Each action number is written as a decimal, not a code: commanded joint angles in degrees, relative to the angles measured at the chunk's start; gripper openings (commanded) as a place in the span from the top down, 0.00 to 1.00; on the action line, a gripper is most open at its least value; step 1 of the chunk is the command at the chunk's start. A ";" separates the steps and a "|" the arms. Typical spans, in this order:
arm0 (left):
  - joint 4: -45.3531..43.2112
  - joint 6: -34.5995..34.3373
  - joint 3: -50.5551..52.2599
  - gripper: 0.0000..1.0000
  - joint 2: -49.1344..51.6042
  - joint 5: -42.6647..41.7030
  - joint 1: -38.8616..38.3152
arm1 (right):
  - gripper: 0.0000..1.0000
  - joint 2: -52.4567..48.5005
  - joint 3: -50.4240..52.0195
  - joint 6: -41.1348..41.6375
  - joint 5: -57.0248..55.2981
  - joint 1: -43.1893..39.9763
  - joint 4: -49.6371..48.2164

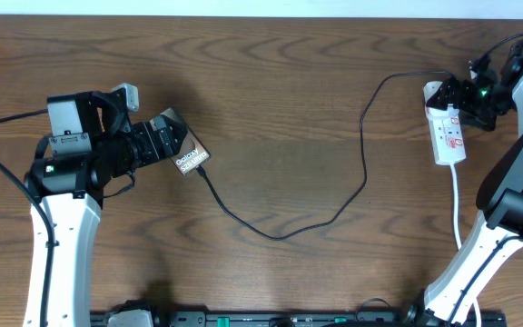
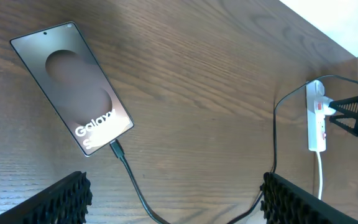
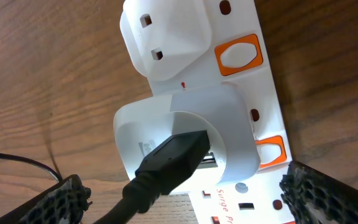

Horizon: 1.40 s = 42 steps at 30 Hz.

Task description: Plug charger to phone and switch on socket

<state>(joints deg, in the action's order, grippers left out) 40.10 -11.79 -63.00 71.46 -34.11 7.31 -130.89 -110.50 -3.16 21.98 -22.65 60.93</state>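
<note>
Left gripper (image 2: 176,186): spread wide and holding nothing. My ribbed fingers (image 2: 55,199) sit in the lower corners of the left wrist view.
Phone (image 2: 72,86): flat on the table (image 2: 216,74), just ahead of my left fingers and apart from them. Its long axis runs diagonally. The lens end points up-left and the "Galaxy" end points down-right, toward the table's middle.
Right gripper (image 3: 185,193): also wide, gripping nothing, poised over the socket.
Socket (image 3: 263,93): on the table's right side. Its long axis runs roughly toward and away from me, slightly tilted. The white cord (image 2: 320,174) leaves the end nearer me.
Charger (image 3: 166,163): its black connector is pushed into a white adapter (image 3: 229,118) seated in the socket. The cable sags toward me across the wood, then rises to the phone, with its small tip in the lettered end.
Switches (image 3: 238,56): two orange ones beside the outlets; I cannot tell whether they are on or off.
Overhead only: the cable's whole sweep. My left wrist hides part of the phone.
Left wrist only: the phone's full face and the seated tip.
Right wrist only: the adapter, connector and switches close up.
</note>
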 commanded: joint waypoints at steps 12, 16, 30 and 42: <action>1.18 0.20 0.00 0.14 -0.37 0.35 -0.17 | 0.01 -1.16 -0.13 0.37 -0.44 3.41 -0.72; 1.42 0.22 0.00 0.14 -0.37 0.35 -0.17 | 0.01 -1.49 0.61 0.35 -0.44 3.39 -0.76; 1.42 0.22 0.00 0.14 -0.37 0.37 -0.17 | 0.01 -1.99 11.21 1.40 3.04 4.81 -8.07; 1.42 0.46 0.00 0.14 -0.37 0.83 -0.17 | 0.01 -1.97 11.08 2.29 4.04 5.84 -6.27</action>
<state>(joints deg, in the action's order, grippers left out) 41.54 -11.77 -63.00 71.46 -34.09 7.31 -129.21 -103.11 -3.20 18.44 -19.94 50.98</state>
